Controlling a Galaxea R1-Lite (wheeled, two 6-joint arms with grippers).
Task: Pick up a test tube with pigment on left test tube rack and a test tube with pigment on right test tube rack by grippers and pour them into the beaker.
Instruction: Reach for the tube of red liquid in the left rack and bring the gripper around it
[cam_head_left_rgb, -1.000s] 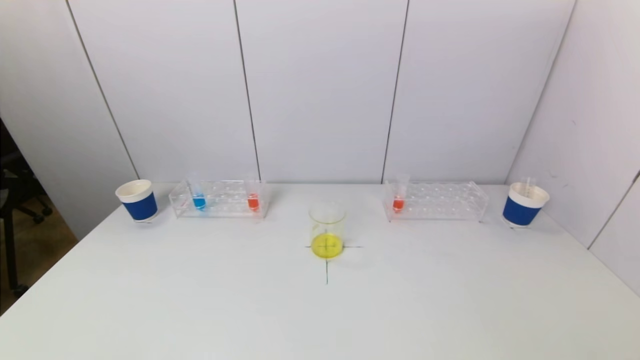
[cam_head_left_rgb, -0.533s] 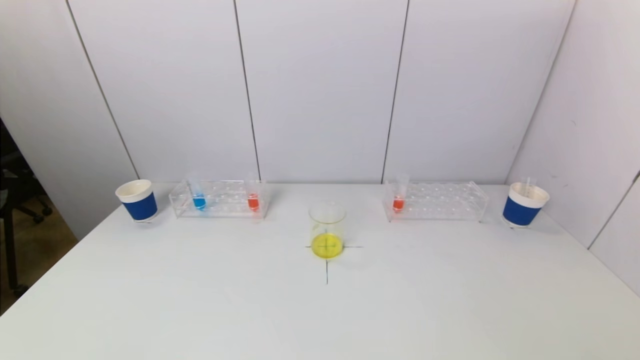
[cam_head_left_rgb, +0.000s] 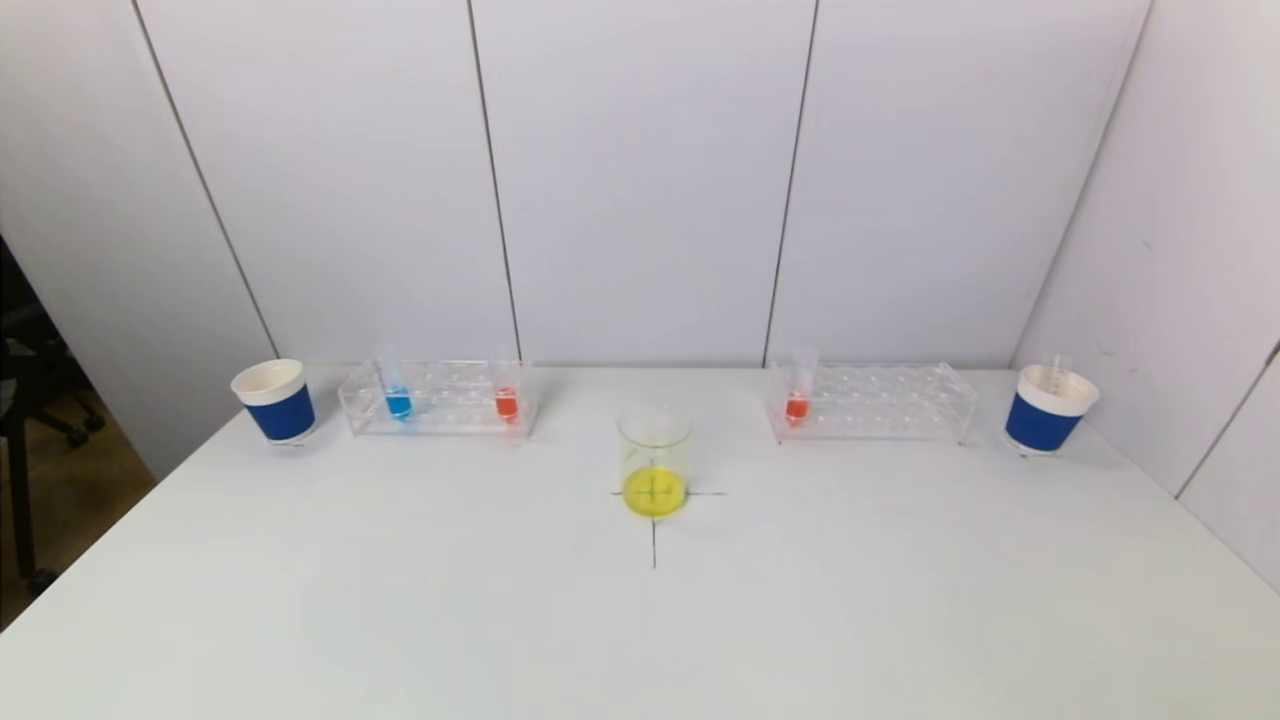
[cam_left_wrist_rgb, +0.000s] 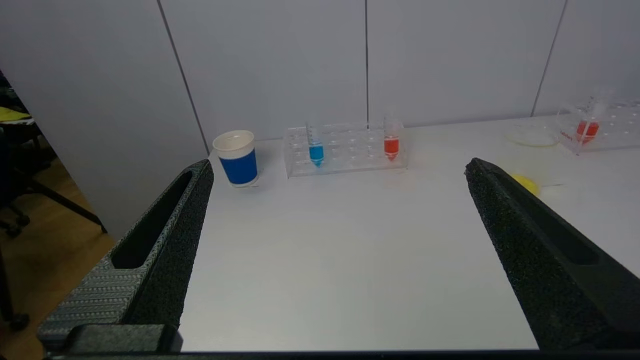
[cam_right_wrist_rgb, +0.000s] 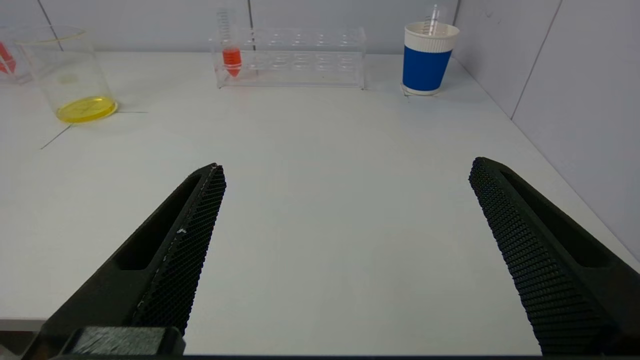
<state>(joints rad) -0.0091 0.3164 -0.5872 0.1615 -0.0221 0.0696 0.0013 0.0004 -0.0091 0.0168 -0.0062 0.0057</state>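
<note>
Left gripper (cam_left_wrist_rgb: 335, 167): you are holding its fingers wide apart, empty, near desk (cam_head_left_rgb: 400, 600) edge.
Right gripper (cam_right_wrist_rgb: 345, 167): likewise gaping, empty.
Beaker (cam_head_left_rgb: 654, 462): sitting centre, yellow inside.

The left claw (cam_left_wrist_rgb: 337, 167) and right claw (cam_right_wrist_rgb: 347, 167) both gape wide (each empty), held well above the table.

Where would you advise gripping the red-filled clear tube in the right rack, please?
Probably the bare upper stem of the red-filled clear tube, above the clear plastic right rack: it stands upright, its lower part sunk in the rack. The open right gripper could come from the near side, level, fingers either side.
</note>
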